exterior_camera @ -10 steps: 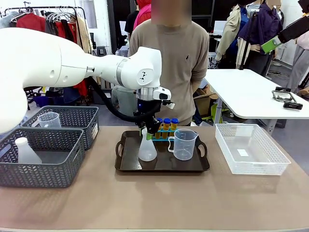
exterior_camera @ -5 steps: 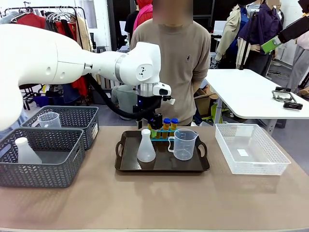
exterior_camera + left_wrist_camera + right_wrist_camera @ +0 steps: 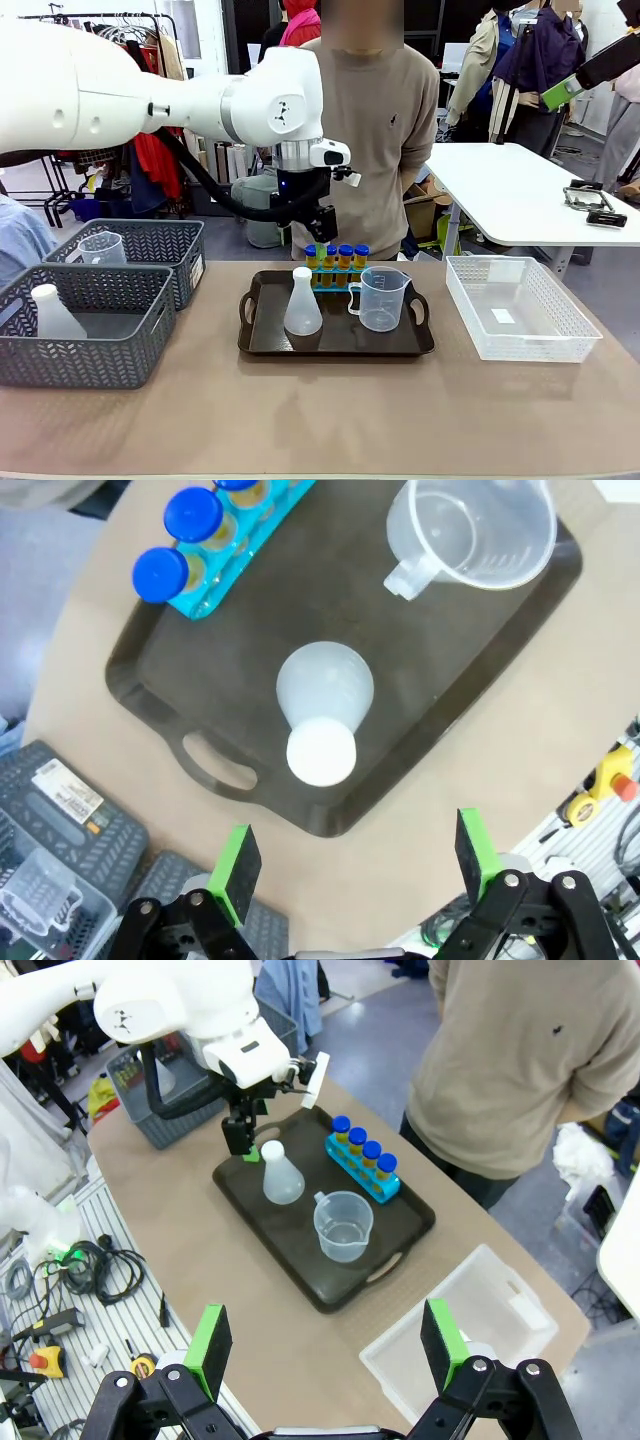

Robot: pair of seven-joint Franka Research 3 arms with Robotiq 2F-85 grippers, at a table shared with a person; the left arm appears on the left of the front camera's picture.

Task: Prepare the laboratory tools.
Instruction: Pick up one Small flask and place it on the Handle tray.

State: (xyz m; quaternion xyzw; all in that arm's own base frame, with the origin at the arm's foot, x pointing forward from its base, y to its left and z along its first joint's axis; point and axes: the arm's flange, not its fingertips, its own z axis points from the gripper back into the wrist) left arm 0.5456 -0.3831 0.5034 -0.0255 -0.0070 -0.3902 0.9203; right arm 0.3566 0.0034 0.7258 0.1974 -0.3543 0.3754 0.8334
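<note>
Front view: lab tools stand ready on tray as left arm hangs above

Front view, from the robot's side of the table (image 3: pixel 320 420): a dark brown handled tray (image 3: pixel 336 345) sits mid-table holding the laboratory tools. A translucent white conical flask (image 3: pixel 303 302) stands upright on the tray's left half, its long axis vertical and its narrow neck pointing up. Just to its right stands the clear measuring beaker (image 3: pixel 381 298), mouth up, its handle turned toward the flask. Behind both, at the tray's far edge, the small blue rack (image 3: pixel 334 283) runs side to side and carries four blue-capped test tubes (image 3: pixel 335 263), all upright. The left gripper (image 3: pixel 318 222) hangs above the flask and rack, touching nothing; in the left wrist view its green-padded jaws are spread wide and empty, looking straight down on the flask's round mouth (image 3: pixel 321 751). The right gripper (image 3: pixel 325 1345) is high over the near side of the table, its jaws likewise spread apart with nothing between them. A person (image 3: pixel 365 130) in a beige sweater stands at the far side. Two grey baskets (image 3: pixel 85 330) at the left hold another flask and beaker; a white mesh basket (image 3: pixel 520 310) sits at the right.
</note>
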